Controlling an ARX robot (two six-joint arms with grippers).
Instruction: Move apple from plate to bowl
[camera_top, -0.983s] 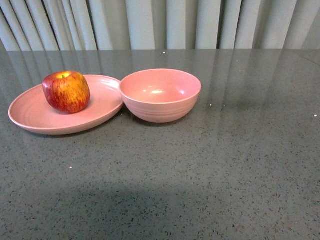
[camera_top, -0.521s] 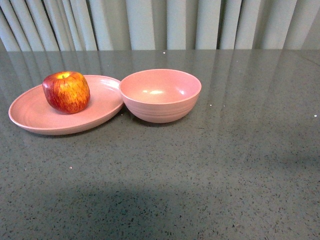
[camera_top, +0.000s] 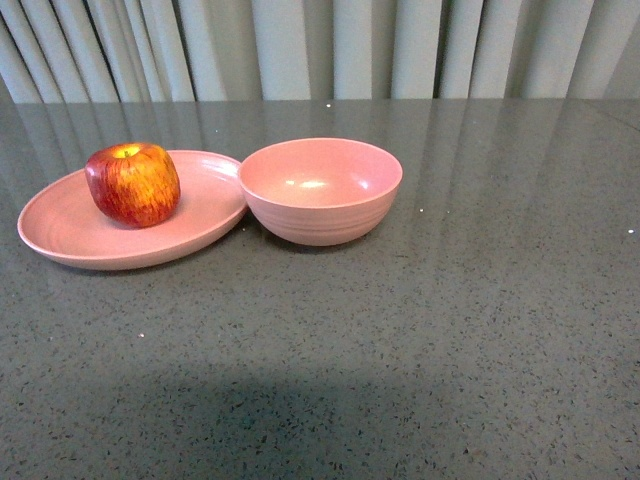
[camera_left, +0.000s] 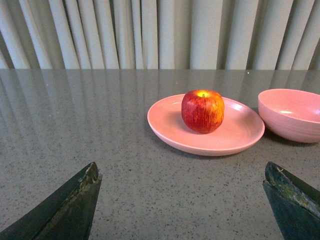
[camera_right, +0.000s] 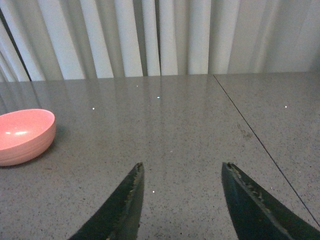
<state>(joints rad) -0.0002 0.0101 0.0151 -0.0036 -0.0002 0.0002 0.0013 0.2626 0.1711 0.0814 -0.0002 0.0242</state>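
A red apple (camera_top: 132, 183) with yellow streaks sits upright on the shallow pink plate (camera_top: 70, 225) at the left of the table. The deep pink bowl (camera_top: 320, 190) stands empty right beside the plate, their rims touching or nearly so. No arm shows in the front view. In the left wrist view the apple (camera_left: 202, 110) and plate (camera_left: 240, 135) lie well ahead of my left gripper (camera_left: 182, 172), which is open wide over bare table. My right gripper (camera_right: 182, 167) is half open and closing, with only the bowl (camera_right: 22, 135) at the edge of its view.
The grey speckled tabletop (camera_top: 420, 340) stretches around the dishes. A pleated curtain (camera_top: 320, 45) hangs behind the table's far edge. A thin seam (camera_right: 260, 145) runs across the tabletop in the right wrist view.
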